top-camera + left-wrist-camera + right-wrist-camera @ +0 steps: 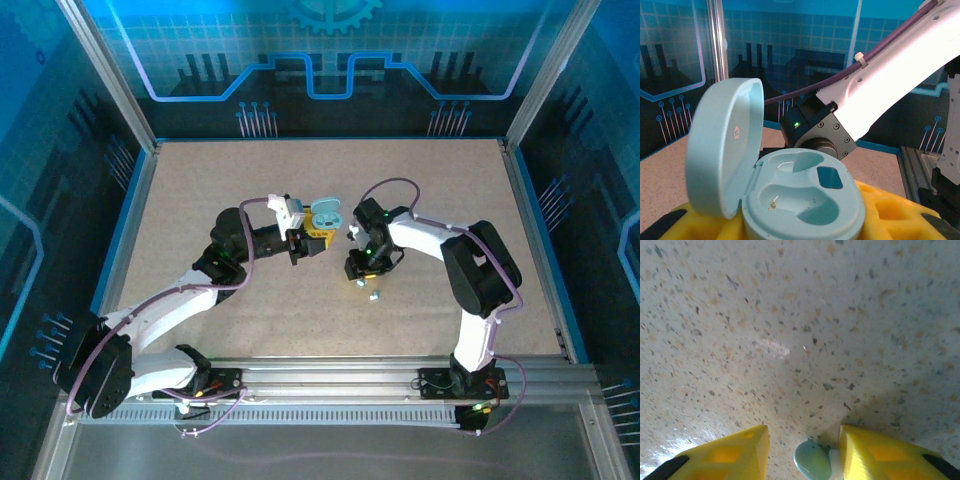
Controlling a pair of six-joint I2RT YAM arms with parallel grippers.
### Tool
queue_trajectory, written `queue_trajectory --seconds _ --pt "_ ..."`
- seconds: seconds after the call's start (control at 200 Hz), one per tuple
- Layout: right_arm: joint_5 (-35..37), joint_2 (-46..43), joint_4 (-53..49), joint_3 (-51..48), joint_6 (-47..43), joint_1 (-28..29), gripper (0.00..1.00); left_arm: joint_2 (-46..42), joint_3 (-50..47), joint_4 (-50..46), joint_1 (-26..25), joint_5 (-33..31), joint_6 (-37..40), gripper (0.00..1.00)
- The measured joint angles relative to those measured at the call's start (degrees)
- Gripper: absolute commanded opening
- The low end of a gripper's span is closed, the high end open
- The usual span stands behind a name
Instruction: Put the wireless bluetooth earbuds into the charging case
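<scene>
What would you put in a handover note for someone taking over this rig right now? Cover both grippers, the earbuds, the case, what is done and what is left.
Left gripper: shut on the charging case, with the lid open.
Right gripper: open and pointing down at the table. A light blue earbud sits between its fingers, not clamped.
A small pale item, probably the other earbud, lies on the table beside the right gripper.
Done: the case is held open and ready.
Left: both sockets are empty, so each earbud has to be gripped and seated.
</scene>
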Motion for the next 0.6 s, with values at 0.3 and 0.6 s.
queue_trajectory --seconds 0.3,0.6 --pt "0.07 -0.66 -1.81 -0.33 0.04 0.57 0.40 0.00 0.00 0.00 0.00 -0.02 -0.02 0.35" --pt "2.47 -0.63 -3.23 -0.17 1.36 1.31 0.38 0.00 0.00 0.00 0.00 0.00 -0.02 0.35"
